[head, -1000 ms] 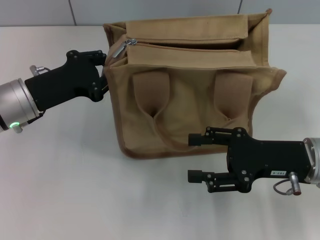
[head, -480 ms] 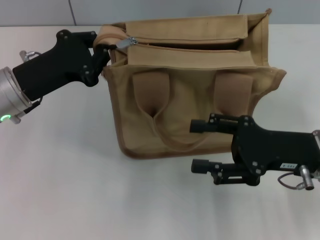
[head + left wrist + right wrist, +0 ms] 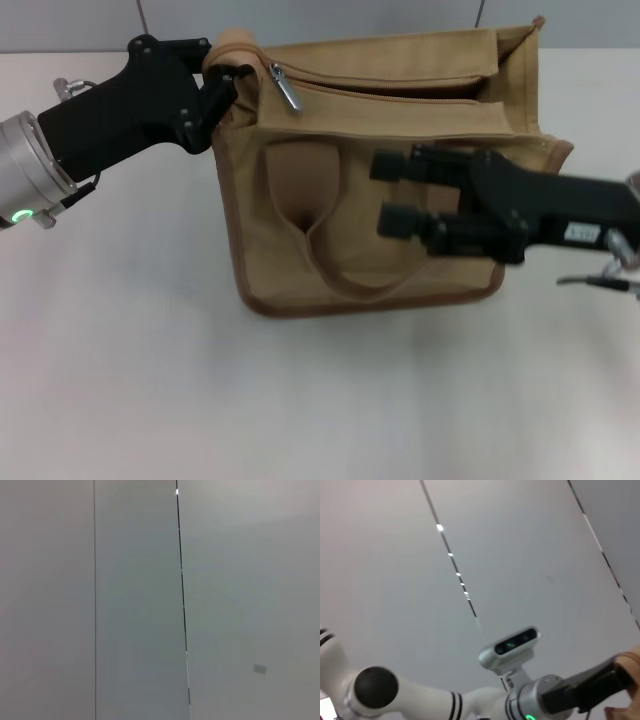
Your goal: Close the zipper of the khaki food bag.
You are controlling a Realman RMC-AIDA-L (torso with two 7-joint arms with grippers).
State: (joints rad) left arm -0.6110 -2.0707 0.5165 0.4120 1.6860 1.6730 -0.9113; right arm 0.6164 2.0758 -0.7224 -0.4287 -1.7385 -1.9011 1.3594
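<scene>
The khaki food bag stands on the white table in the head view, its two strap handles hanging down the front face. The zipper runs along the top, with the silver slider and pull tab at its left end. My left gripper is shut on the bag's top left corner and holds it raised. My right gripper is open and empty, just in front of the bag's front face on the right. A scrap of the bag shows in the right wrist view.
The white table spreads in front of and to the left of the bag. Grey wall panels fill the left wrist view. The right wrist view shows my left wrist camera and my left arm.
My right gripper has risen from low by the table to in front of the bag's face. My left gripper has lifted the bag's left corner, and the pull tab has swung.
</scene>
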